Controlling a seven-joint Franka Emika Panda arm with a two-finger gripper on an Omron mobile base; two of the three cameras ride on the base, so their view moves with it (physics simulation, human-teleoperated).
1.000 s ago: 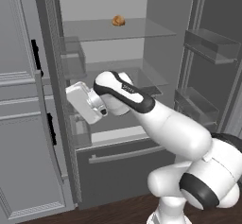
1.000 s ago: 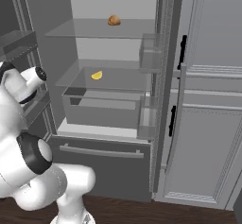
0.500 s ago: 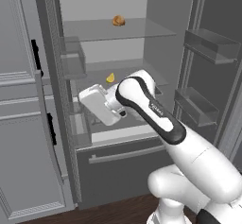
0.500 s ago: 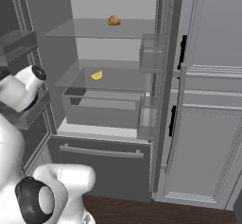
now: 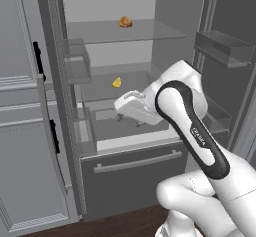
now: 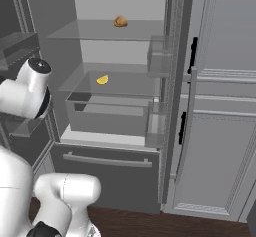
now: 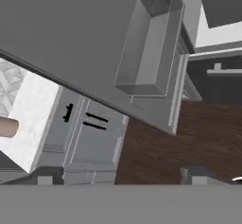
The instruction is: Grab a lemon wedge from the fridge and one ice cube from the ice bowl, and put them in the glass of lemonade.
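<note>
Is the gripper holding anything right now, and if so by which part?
Nothing is held. The gripper is open with empty space between its tips, and the small yellow lemon wedge lies apart on the fridge's clear shelf.

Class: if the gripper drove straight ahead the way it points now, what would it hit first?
Probably the clear door bin on the open left fridge door, straight ahead of the open gripper; depth is uncertain.

Claw (image 5: 126, 117): tips hidden behind its own white hand, 9 o'clock of the elbow. Brown item (image 5: 125, 22) on the top shelf at 12 o'clock: too small to identify. Fridge (image 6: 125, 56) cut off at the top edge.
</note>
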